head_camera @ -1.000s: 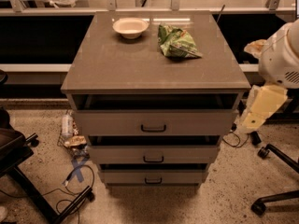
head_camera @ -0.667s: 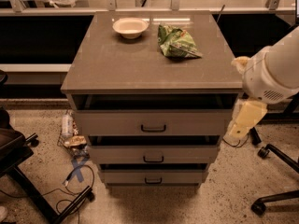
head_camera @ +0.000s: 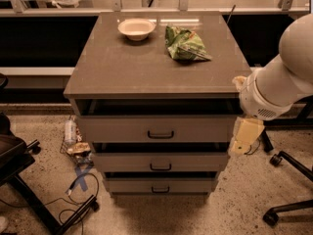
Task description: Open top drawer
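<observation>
Since a second ago the arm has swung in from the right and dropped, so the gripper (head_camera: 240,146) now hangs just beside the right end of the top drawer (head_camera: 122,129), about level with its front panel; whether it is open or closed I cannot tell, and it holds nothing visible. The drawer has not moved. It sits directly under the counter (head_camera: 146,72), pulled out slightly, a dark gap above its panel. Its long axis runs left to right, its front and dark handle (head_camera: 161,134) facing the camera.
</observation>
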Robot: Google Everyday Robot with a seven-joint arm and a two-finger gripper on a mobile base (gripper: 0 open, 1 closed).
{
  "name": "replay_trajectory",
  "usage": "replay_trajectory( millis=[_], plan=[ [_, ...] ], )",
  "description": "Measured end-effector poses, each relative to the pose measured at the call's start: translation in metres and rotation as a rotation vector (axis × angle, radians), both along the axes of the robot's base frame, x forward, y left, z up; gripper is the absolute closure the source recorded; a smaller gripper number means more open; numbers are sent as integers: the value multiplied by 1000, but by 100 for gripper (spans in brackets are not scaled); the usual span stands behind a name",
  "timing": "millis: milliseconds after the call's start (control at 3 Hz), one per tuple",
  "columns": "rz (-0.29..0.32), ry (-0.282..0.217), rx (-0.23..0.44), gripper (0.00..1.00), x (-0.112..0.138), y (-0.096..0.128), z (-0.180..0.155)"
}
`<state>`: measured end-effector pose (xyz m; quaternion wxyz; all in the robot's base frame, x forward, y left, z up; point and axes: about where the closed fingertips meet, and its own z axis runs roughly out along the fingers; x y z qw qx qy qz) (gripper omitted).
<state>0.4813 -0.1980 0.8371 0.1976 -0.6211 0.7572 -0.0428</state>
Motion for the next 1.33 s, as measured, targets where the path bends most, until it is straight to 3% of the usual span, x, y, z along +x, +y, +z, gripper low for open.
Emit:
replay_trajectory(
  millis=[333,1000,1333],
  plan=[
    [-5,73,-33,0,7,-8,-50],
    [91,109,-89,0,24,-8,-131],
    [129,101,-113,0,36,-2,-147]
  ],
)
